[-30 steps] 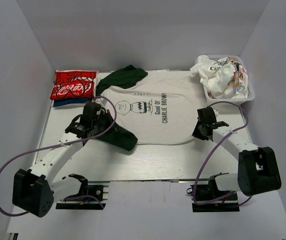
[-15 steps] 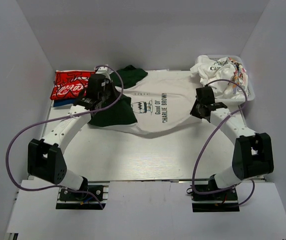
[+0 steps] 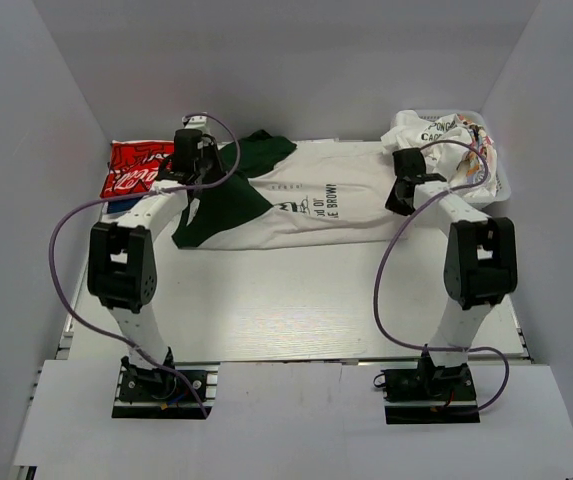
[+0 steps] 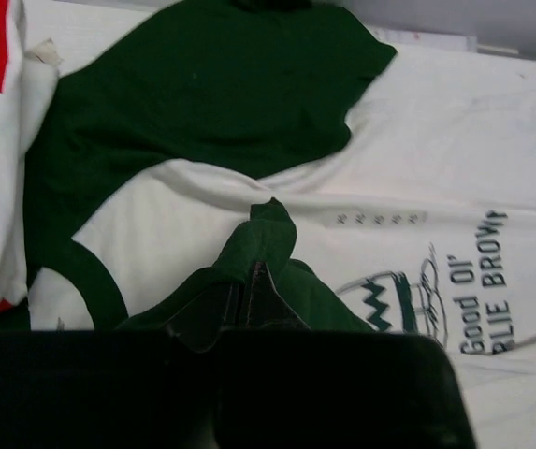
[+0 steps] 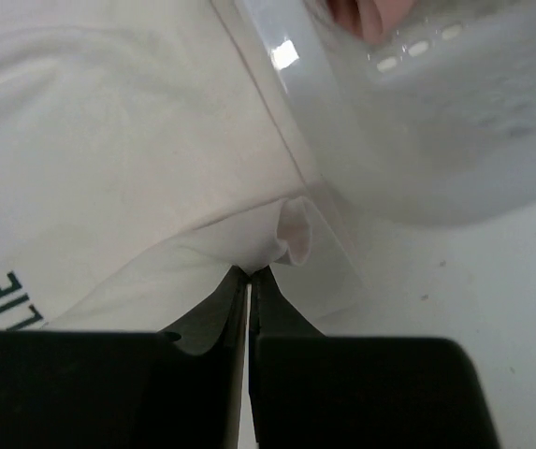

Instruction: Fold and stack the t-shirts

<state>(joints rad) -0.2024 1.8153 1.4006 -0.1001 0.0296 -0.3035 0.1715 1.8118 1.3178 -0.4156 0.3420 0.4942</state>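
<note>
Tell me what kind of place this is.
Likely a lab data-collection cell, not a home: plain white walls box in a white table, the left arm and right arm are bolted at its near edge, and crumpled shirts fill a white basket.

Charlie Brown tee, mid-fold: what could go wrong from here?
1. Left claw pinches dark green tee cloth, not white, so the sleeve may fold crooked.
2. Right claw holds the off-white tee edge beside the basket; it may snag or nudge it.
</note>
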